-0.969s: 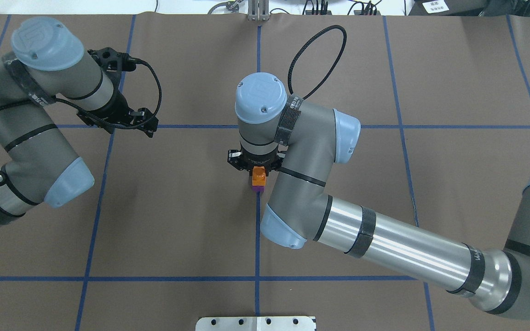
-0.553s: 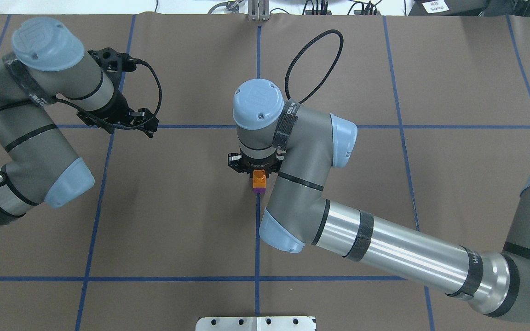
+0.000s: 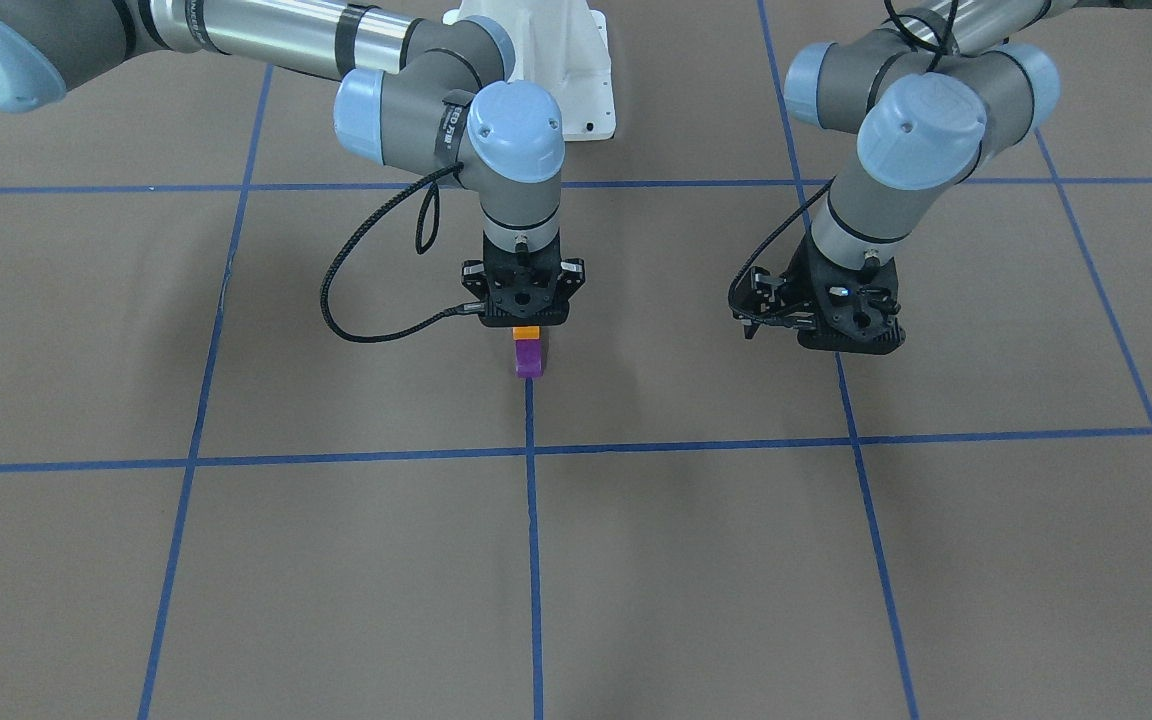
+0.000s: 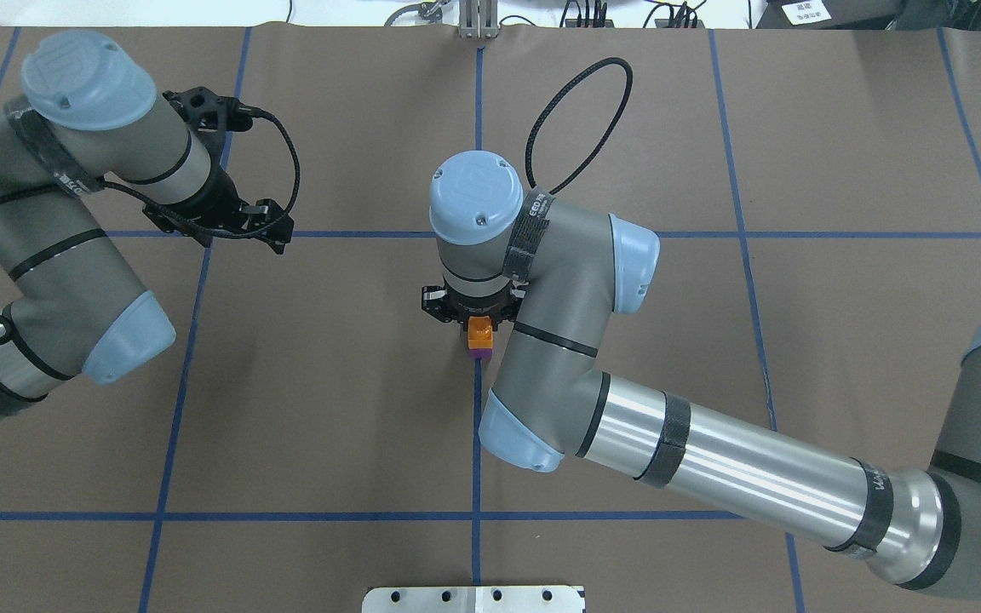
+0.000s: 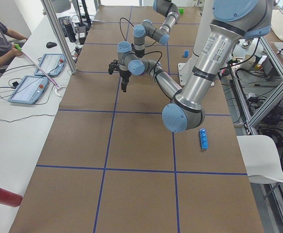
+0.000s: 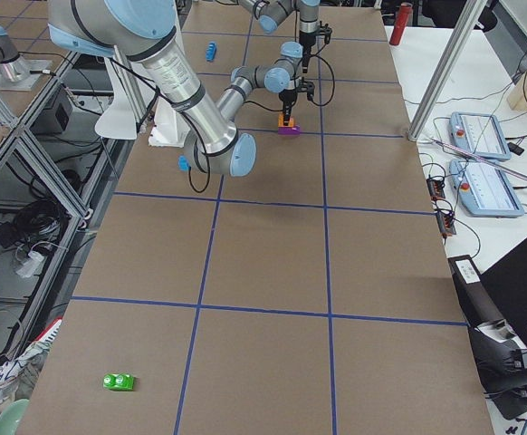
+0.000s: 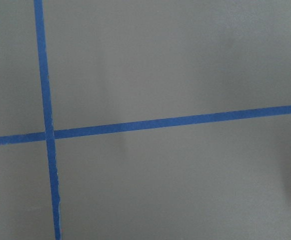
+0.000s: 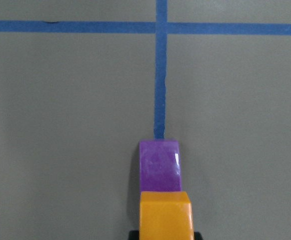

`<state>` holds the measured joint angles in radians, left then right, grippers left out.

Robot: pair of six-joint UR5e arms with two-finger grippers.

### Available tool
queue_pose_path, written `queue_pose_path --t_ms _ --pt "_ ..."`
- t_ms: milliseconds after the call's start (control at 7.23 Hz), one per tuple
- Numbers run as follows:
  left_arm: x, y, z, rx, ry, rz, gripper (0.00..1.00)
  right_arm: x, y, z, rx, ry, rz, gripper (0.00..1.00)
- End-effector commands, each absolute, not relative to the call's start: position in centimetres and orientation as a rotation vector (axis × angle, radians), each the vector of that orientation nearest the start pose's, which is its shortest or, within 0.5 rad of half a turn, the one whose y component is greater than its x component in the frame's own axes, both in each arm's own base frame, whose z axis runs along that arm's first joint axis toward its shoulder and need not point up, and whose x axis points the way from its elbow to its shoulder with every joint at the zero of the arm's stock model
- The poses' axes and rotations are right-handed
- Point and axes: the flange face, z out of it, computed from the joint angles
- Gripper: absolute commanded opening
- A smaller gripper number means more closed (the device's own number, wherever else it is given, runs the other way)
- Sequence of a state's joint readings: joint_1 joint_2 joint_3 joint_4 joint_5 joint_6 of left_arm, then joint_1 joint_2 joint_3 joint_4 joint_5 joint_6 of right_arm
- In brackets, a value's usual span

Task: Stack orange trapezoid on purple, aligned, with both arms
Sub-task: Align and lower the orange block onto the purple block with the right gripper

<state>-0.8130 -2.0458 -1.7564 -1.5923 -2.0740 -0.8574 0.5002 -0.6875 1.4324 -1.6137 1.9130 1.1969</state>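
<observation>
Orange trapezoid (image 4: 479,327): at mid-counter, directly over the purple (image 4: 479,348), gripped from above.

Counter (image 4: 329,409): brown, ruled into large squares with blue tape.

Right arm (image 4: 712,460): stretched in low across the counter, elbow bent, wrist turned straight down over the centre tape line.

Left arm (image 4: 48,255): folded back on its own side, well apart from both blocks.

Right end effector (image 3: 525,325): clamped on the orange trapezoid, with black fingers flanking the block in the overhead view and only a thin orange strip showing beneath the body from the front.

Left end effector (image 4: 276,232): hanging near a tape crossing, its wrist camera seeing only brown counter and blue tape. Fingers apart or together: cannot tell.

Long blue brick (image 5: 203,139): lying flat near the robot's edge of the counter, far from the stack.

Purple: standing on the centre tape line, its glossy face catching light in the right wrist view.

Orange trapezoid again: lower edge meeting the purple's top from the front, sides roughly in line with it. Fully seated or a sliver above: cannot tell.
</observation>
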Motion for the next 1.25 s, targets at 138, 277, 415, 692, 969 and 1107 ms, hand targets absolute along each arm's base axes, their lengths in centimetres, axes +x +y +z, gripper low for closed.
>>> queue_pose_path --t_ms 138,277,415,692,969,1107 --pt "37.39 -51.96 30.06 0.119 0.819 0.077 1.00 -61.50 -44.72 17.36 0.000 -0.775 -0.006 0.00" --pt "37.30 -51.87 29.98 0.121 0.820 0.078 1.00 -61.68 -44.56 17.32 0.008 -0.793 -0.013 0.00" --pt "37.28 -51.84 29.91 0.122 0.821 0.078 1.00 -61.68 -44.56 17.24 0.011 -0.798 -0.014 0.00" --pt "37.37 -51.66 29.61 0.113 0.827 0.056 1.00 -62.16 -44.03 17.37 0.000 -0.795 -0.008 0.99" --pt "37.39 -51.70 29.66 0.114 0.826 0.056 1.00 -62.03 -44.20 17.58 0.006 -0.795 -0.021 1.00" --pt "37.37 -51.67 29.62 0.114 0.826 0.056 1.00 -61.17 -44.91 16.70 0.008 -0.812 -0.013 1.00"
